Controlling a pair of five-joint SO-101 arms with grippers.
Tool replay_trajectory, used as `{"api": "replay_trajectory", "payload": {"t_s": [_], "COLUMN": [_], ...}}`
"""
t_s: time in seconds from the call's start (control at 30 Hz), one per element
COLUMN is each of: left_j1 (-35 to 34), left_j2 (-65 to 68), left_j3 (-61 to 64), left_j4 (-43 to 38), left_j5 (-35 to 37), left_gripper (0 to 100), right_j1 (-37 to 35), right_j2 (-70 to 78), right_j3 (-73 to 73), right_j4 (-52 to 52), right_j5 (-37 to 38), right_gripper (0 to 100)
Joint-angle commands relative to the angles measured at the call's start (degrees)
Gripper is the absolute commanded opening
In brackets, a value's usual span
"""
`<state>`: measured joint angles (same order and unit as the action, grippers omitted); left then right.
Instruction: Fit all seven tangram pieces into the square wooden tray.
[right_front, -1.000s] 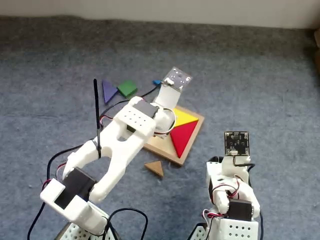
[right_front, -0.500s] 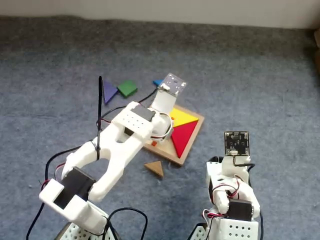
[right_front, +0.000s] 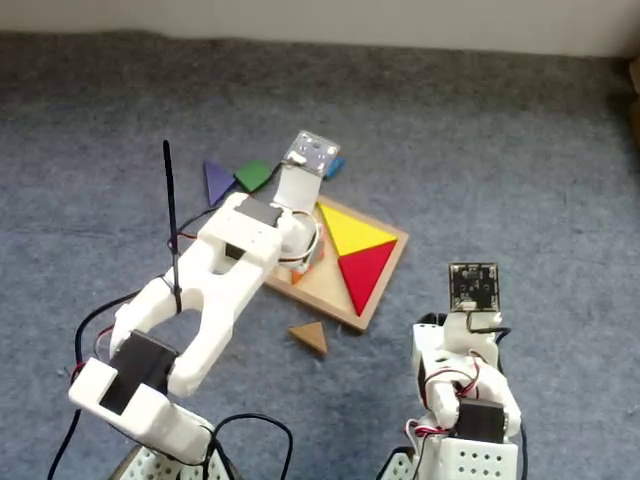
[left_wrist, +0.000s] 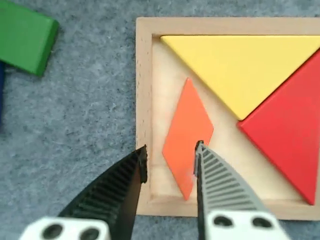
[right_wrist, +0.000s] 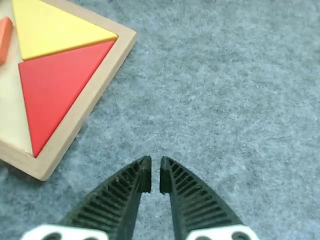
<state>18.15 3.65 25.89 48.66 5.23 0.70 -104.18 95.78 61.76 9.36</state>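
From my station I see the grey-carpeted desk (right_front: 520, 150) with both arms on it. The left arm (right_front: 215, 290) stretches out over the square wooden tray (left_wrist: 143, 85). Its end effector (left_wrist: 170, 155) is about halfway open and hangs low over the tray's left side. One fingertip sits above the tray's rim. The other sits at the edge of the orange parallelogram (left_wrist: 185, 135), so the lower part of that piece lies between the fingers. I cannot tell whether either finger touches it, and nothing is gripped.

The right arm (right_front: 462, 390) is folded back near its base, well apart from the tray. Its end effector (right_wrist: 153, 175) is all but closed, with only a thin slit between the tips. It is empty, over bare carpet.

I count one tray and seven pieces. Three lie in the tray:
- One large yellow triangle (left_wrist: 240, 65).
- One large red triangle (left_wrist: 285, 145), edge to edge with the yellow one.
- The orange parallelogram, just beside the yellow one.

Four lie on the desk:
- One green square (left_wrist: 22, 37), next to the purple triangle.
- One purple triangle (right_front: 217, 181), beyond the tray with the green square.
- One small tan triangle (right_front: 310, 336), on the near side of the tray.
- One blue piece (right_front: 335, 166), mostly hidden by the left wrist camera, so I cannot tell its shape.
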Motion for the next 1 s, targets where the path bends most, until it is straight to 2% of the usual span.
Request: {"api": "replay_trajectory", "payload": {"t_s": [0.0,0.17,0.37,0.57,0.8,0.97], "left_j1": [0.9,5.0,2.9,0.8,0.7,0.7], "left_j2": [-3.2,-2.6,1.6,10.9,15.1,16.0], "left_j3": [-3.4,-2.9,-3.6,-11.6,-20.1,-24.2], "left_j4": [0.3,2.4,2.2,1.8,4.0,4.4], "left_j5": [0.4,0.4,1.0,3.3,5.6,8.4], "left_gripper": [17,16,16,16,13,18], "right_j1": [0.7,0.7,0.7,0.7,0.7,0.7], "right_j2": [-0.5,-0.5,-0.5,-0.5,-0.5,-0.5], "right_j3": [8.1,8.1,8.1,8.1,8.1,8.1], "right_j4": [-1.1,-1.1,-1.1,-1.1,-1.1,-1.1], "right_j5": [-0.1,-0.1,-0.1,-0.1,-0.1,-0.1], "right_gripper": [4.4,4.4,4.4,4.4,4.4,4.4]}}
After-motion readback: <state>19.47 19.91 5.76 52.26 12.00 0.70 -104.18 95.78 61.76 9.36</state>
